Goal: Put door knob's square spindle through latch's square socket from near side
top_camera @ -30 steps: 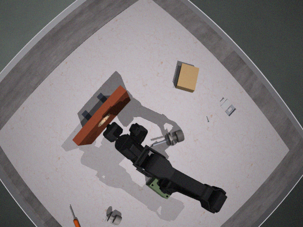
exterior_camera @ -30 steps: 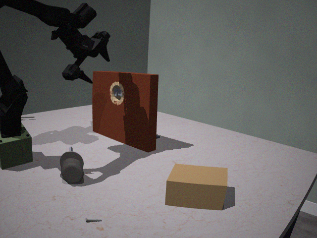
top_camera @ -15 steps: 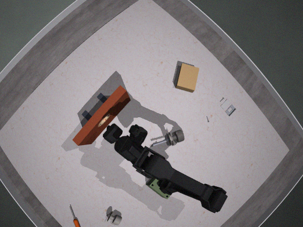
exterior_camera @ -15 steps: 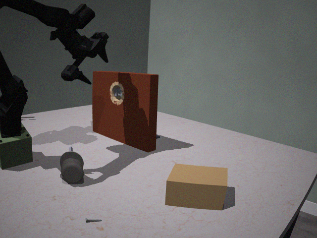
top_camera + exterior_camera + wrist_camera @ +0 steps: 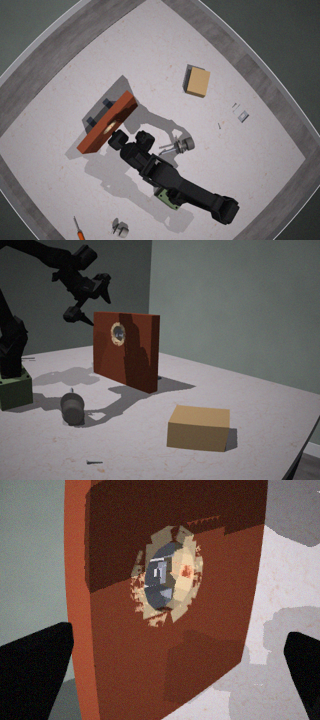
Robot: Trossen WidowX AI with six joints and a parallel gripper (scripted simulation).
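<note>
A red-brown wood panel [image 5: 107, 122] stands upright on the table; it also shows in the side view [image 5: 125, 349] and fills the wrist view [image 5: 163, 587]. A round bore with the grey latch socket [image 5: 160, 579] sits in its upper part, and shows in the side view [image 5: 118, 333] too. The door knob [image 5: 180, 145] lies on its side on the table, spindle toward the arm, also in the side view [image 5: 72, 409]. My gripper [image 5: 131, 138] is open and empty, raised close in front of the panel near the bore, as the side view [image 5: 95, 305] shows.
A tan box [image 5: 198, 81] sits at the back right, also in the side view [image 5: 198, 428]. A second knob [image 5: 120, 229] and an orange screwdriver [image 5: 79, 232] lie at the front left. A small metal plate [image 5: 242, 116] and a screw [image 5: 94, 461] lie loose. The arm's green base [image 5: 167, 198] stands nearby.
</note>
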